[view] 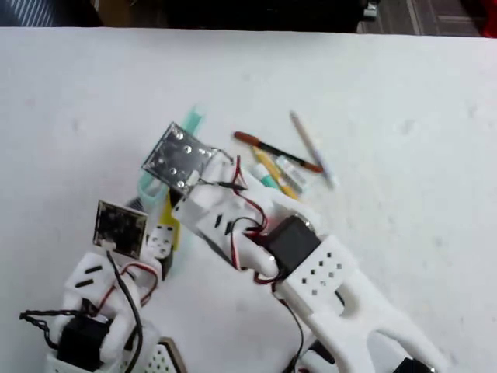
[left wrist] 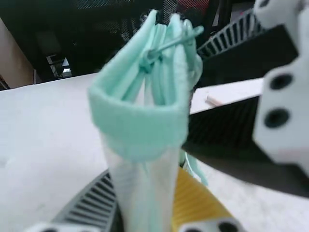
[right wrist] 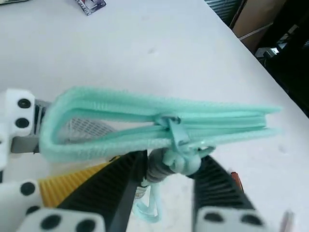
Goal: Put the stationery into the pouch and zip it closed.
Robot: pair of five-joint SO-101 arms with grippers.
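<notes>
The teal pouch (right wrist: pixel 145 111) is held off the table by my left arm. My left gripper (left wrist: pixel 145 212) is shut on one end of it, with the grey finger (left wrist: pixel 91 205) and the yellow pad (left wrist: pixel 198 205) on either side. My right gripper (right wrist: pixel 169 179) has its black fingers (right wrist: pixel 116 188) open around the zipper pull (right wrist: pixel 174 162). The pouch mouth gapes between the slider and the left gripper's end. In the high view the pouch (view: pixel 192 120) pokes out from under the right arm's wrist (view: pixel 178 159). Pens (view: pixel 276 150), a pencil (view: pixel 311 148) and a yellow marker (view: pixel 273 172) lie on the table.
The white table (view: pixel 388 101) stretches wide to the back and right of the stationery. The right arm's body (view: pixel 311 264) crosses the front middle, and the left arm's base (view: pixel 93 326) sits at the front left. A small card (right wrist: pixel 91 5) lies far off.
</notes>
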